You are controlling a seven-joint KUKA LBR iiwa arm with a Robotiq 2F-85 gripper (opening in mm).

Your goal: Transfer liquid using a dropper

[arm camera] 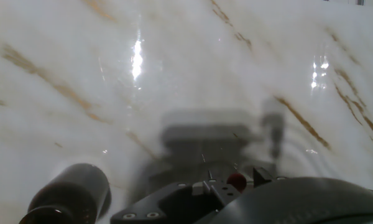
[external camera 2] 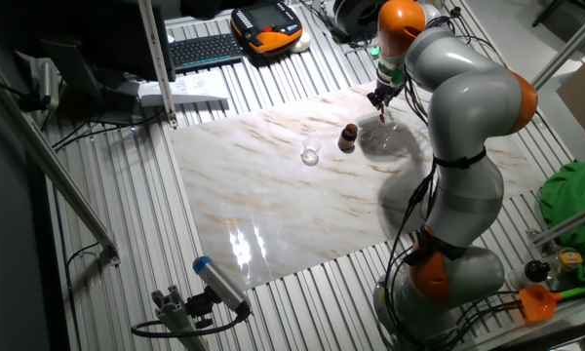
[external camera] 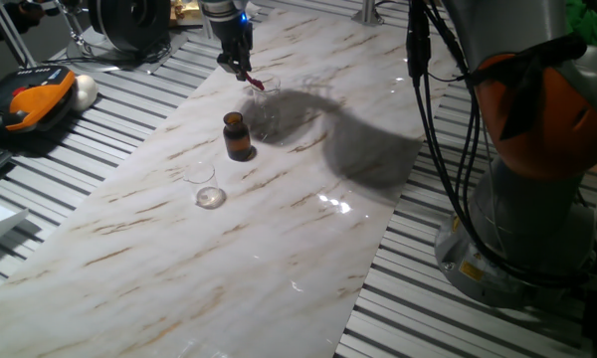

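Robot fingers (external camera: pixel 241 68) clamped on red-tipped dropper (external camera: pixel 258 84), held just beyond brown bottle (external camera: pixel 238 136) over a clear glass (external camera: pixel 264 97), prob. to draw/release liquid; 2nd glass (external camera: pixel 210 191) nearer cam.

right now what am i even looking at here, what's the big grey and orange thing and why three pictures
The grey and orange thing is a robot arm standing beside a marble-patterned table. Two pictures come from fixed cameras on different sides of the table. The blurry third comes from a camera on the arm's hand, looking down along its fingers.

At the arm's tip is a two-finger gripper. It seems to hold a dropper with a red part over a clear glass, though the grip is too small to confirm.

On the table stand a brown bottle and a second small clear glass.
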